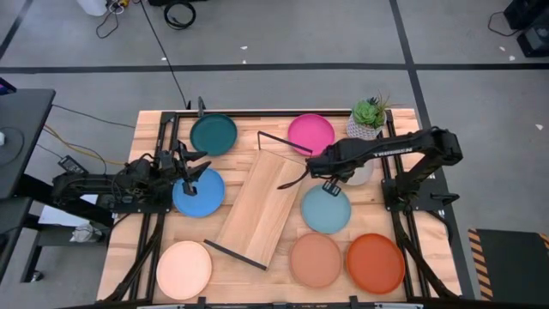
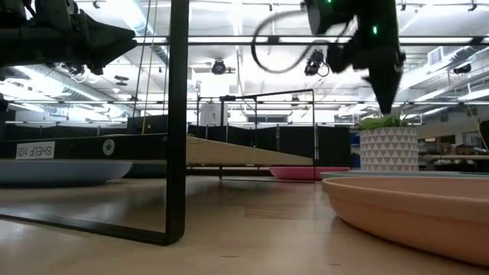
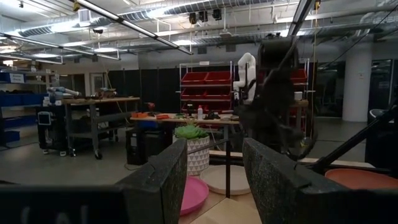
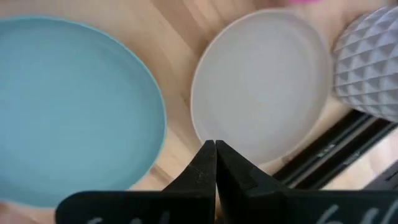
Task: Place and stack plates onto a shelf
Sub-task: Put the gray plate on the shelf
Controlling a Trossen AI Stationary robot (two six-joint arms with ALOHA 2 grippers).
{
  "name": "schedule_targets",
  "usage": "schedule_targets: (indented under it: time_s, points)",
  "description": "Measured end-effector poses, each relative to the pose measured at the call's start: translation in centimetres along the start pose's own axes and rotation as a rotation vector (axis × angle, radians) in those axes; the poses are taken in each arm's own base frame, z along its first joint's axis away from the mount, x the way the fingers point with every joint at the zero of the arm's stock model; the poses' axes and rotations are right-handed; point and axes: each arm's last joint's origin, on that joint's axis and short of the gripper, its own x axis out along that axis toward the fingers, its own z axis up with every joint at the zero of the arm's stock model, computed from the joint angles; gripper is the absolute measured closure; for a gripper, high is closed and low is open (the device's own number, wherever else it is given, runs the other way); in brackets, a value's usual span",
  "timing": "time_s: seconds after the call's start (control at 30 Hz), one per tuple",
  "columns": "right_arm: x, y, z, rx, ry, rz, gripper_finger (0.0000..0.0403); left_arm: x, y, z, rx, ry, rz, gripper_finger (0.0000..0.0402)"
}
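Observation:
The light-wood shelf stands slantwise on its black wire frames mid-table. Around it lie the dark teal, magenta, bright blue, light blue, tan, orange-red and pale cream plates. The grey-beige plate lies partly under my right arm. My right gripper is shut and points down above the gap between the light blue plate and the grey-beige plate, clear of the table. My left gripper is open and held level over the far edge of the bright blue plate.
A small green plant in a white faceted pot stands at the far right, next to the magenta and grey-beige plates. The shelf's near wire frame stands upright close to the low camera. The black arm frames run along both table sides.

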Motion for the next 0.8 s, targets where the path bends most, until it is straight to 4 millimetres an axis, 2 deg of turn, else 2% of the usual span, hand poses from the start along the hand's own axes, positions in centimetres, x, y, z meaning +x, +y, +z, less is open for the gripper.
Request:
schedule_targets:
  time_s: [0.1, 0.2, 0.37, 0.53, 0.67, 0.8]
  points:
    - [-1.2, 0.7, -0.1, -0.025, -0.055, 0.018, 0.0396, 0.0, 0.0, 0.0, -0.001, 0.000, 0.000, 0.0239]
    - [-0.8, 1.4, -0.6, -0.061, -0.090, -0.015, 0.0387, 0.0, 0.0, 0.0, -0.003, -0.001, 0.000, 0.0239]
    - [1.2, 1.9, -1.2, -0.065, -0.073, -0.035, 0.0349, 0.0, 0.0, 0.0, -0.008, 0.000, 0.000, 0.0239]
    - [4.3, 2.1, -1.3, -0.065, -0.049, 0.019, 0.0295, 0.0, 0.0, 0.0, -0.007, 0.000, 0.000, 0.0239]
    - [6.4, 1.7, -1.4, -0.064, -0.013, 0.031, 0.0259, 0.0, 0.0, 0.0, -0.007, 0.000, 0.000, 0.0239]
    - [8.0, 0.8, -2.0, -0.029, 0.033, -0.001, 0.0247, 0.0, 0.0, 0.0, -0.007, 0.000, 0.000, 0.0239]
